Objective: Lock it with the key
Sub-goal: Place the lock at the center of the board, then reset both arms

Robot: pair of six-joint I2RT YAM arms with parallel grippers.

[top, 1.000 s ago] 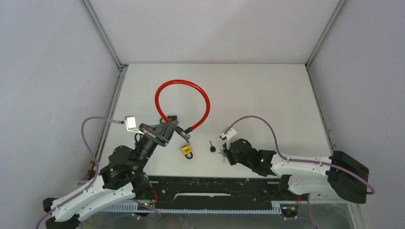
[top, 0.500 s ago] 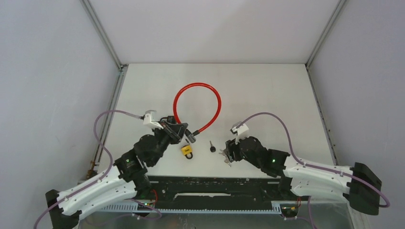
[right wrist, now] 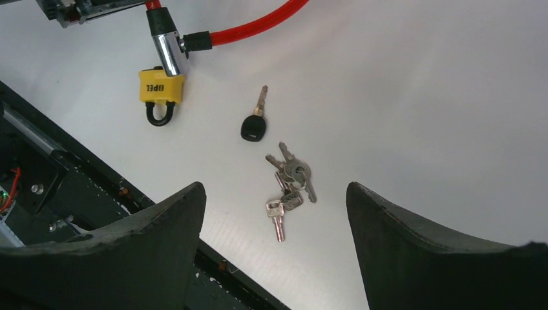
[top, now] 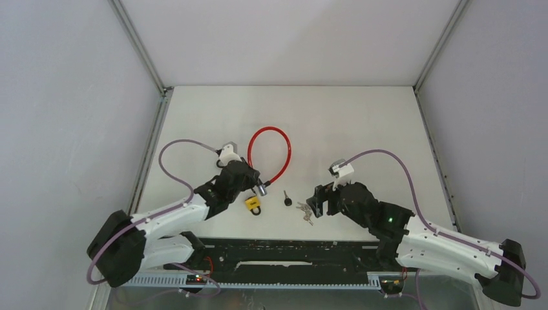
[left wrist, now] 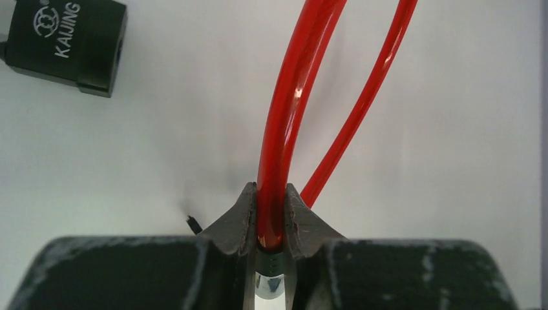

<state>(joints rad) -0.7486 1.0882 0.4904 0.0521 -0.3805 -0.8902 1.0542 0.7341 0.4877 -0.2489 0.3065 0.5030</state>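
Glossy red cable (left wrist: 286, 129) looped; boxy yellow padlock (right wrist: 158, 87); silvery keys (right wrist: 289, 177).

A white table (top: 362, 123) stands enclosed by plain pale grey walls (top: 284, 39).

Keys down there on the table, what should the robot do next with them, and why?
Probably leave them, draw the open right gripper back and set the red cable down on the table. The left gripper clamps the red cable, while the black-headed key and the key bunch lie loose on the table under the right gripper's spread fingers. Which key fits, I cannot tell.
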